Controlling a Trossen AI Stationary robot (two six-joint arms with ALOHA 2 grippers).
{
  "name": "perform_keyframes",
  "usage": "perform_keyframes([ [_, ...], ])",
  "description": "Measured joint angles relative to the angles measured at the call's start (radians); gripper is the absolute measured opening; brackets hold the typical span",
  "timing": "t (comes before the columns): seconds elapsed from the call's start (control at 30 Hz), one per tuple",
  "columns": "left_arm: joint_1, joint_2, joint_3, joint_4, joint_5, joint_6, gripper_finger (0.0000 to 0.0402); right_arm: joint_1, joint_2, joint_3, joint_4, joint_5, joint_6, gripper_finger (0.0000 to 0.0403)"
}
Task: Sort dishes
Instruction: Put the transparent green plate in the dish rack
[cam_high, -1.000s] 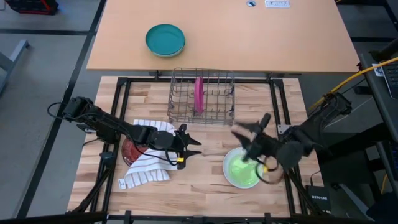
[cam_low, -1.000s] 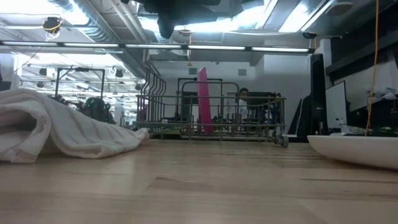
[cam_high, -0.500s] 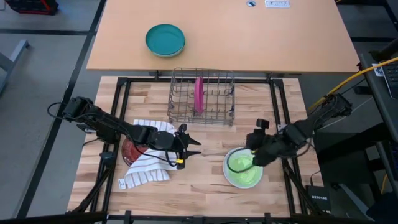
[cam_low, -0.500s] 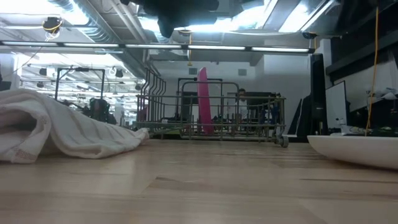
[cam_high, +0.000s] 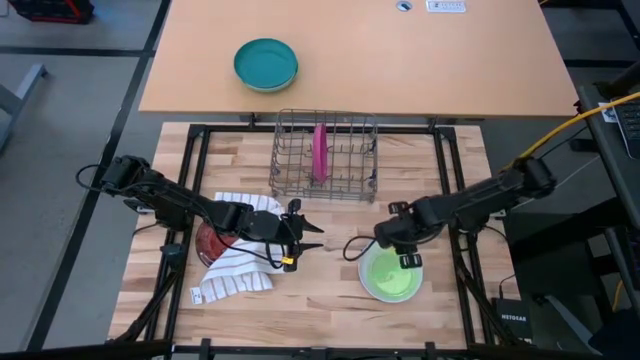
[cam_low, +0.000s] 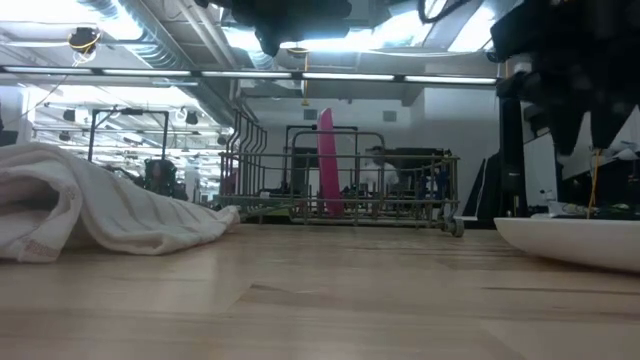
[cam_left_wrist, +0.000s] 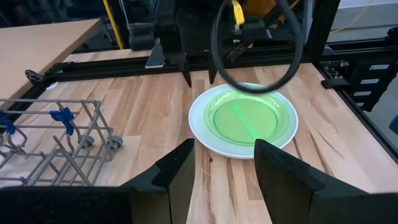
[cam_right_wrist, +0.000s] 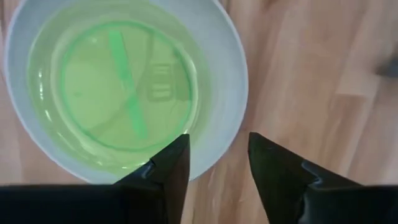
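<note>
Wood tabletop (cam_high: 330, 290): right tool (cam_right_wrist: 214, 163) open over green plate (cam_high: 392, 276) rim (left tool (cam_left_wrist: 225, 163) open, apart).

Right arm is stretched in from its side, wrist bent so the right gripper (cam_high: 388, 240) points straight down, fingers (cam_right_wrist: 163, 167) parted with a clear gap, nothing between them. Left arm reaches in high and level, left gripper (cam_high: 312, 237) facing the right one, fingers (cam_left_wrist: 180, 168) spread, empty too.

A tan tabletop (cam_high: 350, 55) lies beyond the butcher-block table (cam_high: 330, 215); ceiling strip lights (cam_low: 300, 75) glow, seemingly fluorescent.
</note>
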Motion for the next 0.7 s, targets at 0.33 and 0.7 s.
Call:
perform_keyframes([
  [0.33, 0.023, 0.0, 0.0, 0.001, 0.0, -0.003, 0.0155, -0.057, 0.049, -0.069, 0.177, -0.073, -0.168, 0.0166],
  [0.7, 0.028, 0.001, 0.0, 0.001, 0.0, -0.006, 0.0155, -0.055, 0.1, -0.129, 0.243, -0.125, -0.217, 0.0166],
])
